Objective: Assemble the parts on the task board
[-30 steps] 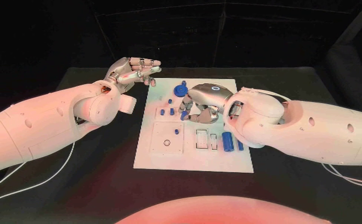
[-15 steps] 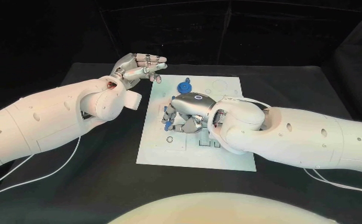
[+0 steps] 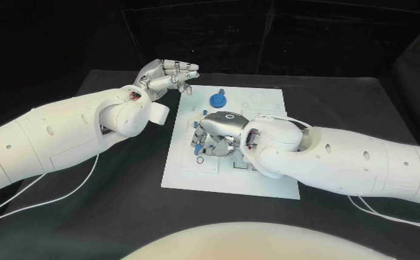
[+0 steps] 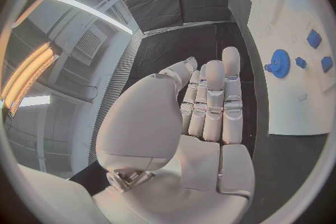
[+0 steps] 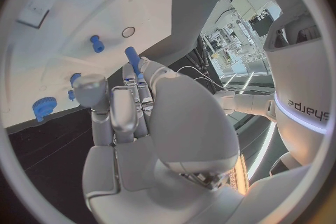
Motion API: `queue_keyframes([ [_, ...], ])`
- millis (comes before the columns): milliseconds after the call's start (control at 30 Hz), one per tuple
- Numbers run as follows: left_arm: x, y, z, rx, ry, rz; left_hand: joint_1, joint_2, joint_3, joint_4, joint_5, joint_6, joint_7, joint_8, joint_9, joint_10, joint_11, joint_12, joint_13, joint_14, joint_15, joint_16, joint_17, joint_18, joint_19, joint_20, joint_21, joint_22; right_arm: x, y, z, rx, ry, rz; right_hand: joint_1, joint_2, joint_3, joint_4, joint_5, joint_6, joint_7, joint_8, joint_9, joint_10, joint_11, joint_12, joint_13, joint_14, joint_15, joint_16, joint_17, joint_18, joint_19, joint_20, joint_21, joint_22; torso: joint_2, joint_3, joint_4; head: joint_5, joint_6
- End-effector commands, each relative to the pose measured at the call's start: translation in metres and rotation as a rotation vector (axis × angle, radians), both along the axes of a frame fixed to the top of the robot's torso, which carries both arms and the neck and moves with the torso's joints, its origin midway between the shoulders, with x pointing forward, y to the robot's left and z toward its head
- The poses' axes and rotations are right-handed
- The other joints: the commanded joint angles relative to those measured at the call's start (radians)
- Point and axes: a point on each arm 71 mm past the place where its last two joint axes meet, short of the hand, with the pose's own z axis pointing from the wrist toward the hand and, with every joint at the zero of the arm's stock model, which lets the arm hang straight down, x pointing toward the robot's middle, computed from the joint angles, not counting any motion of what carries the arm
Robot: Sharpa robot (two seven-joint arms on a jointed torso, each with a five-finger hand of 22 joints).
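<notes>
Since half a second ago the right hand (image 3: 219,131) has edged a little nearer the left edge of the white board (image 3: 271,178), and its forearm now covers most of the board's near right part. It hangs palm-down over the middle of the board, fingers curled toward the surface. In the right wrist view a slim blue pin (image 5: 132,59) sits pinched at the fingertips (image 5: 89,89), so this hand is grasping a part.

Beyond those fingertips, small blue pieces (image 5: 96,43) stand on the board, and a blue toothed wheel (image 5: 43,106) lies further off toward the board's far end. In the head view the same wheel (image 3: 218,99) sits just past the right hand's knuckles.

Compared with the earlier frame, the left hand (image 3: 166,76) has barely shifted. It floats above the black worktop (image 3: 105,211) off the board's far left corner, palm raised, fingers straight and close together, holding nothing. From its wrist camera the wheel (image 4: 279,60) and two small blue blocks (image 4: 313,38) lie beside its fingertips.
</notes>
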Motion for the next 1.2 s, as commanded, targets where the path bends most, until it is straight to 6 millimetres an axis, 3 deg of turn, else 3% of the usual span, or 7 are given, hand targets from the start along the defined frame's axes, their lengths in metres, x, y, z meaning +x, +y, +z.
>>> queue_keyframes([
  [33, 0.0, -0.001, 0.001, -0.008, -0.002, -0.008, -0.007, 0.005, -0.003, 0.004, 0.002, -0.005, 0.003, 0.006, -0.002, -0.007, 0.0, 0.006, 0.002, -0.007, -0.003, -0.004, -0.001, 0.012, -0.007, 0.002, -0.007, -0.001, -0.001, 0.002, -0.002, -0.022, 0.005, 0.024, -0.002, -0.005, 0.008, 0.0, 0.005, 0.006, 0.002, -0.001, 0.0, 0.01, 0.0, -0.005, 0.001, 0.025, -0.005, 0.007, 0.001, -0.016, 0.007, 0.0, 0.004, 0.001, 0.0, 0.0004, -0.001, 0.003, -0.001],
  [1200, 0.001, -0.001, 0.0, -0.006, 0.001, -0.007, -0.008, 0.006, -0.003, 0.005, 0.003, -0.005, 0.004, 0.006, -0.002, -0.008, 0.0, 0.007, 0.002, -0.007, -0.002, -0.004, -0.001, 0.012, -0.007, 0.002, -0.007, -0.001, -0.003, 0.003, -0.016, -0.103, 0.036, 0.043, -0.006, -0.008, 0.01, -0.003, 0.003, 0.007, 0.002, -0.002, 0.0, 0.011, 0.001, -0.007, 0.001, 0.025, -0.004, 0.006, 0.0, -0.016, 0.006, 0.0, 0.004, 0.0, 0.0, -0.0009, -0.0003, 0.01, -0.009],
])
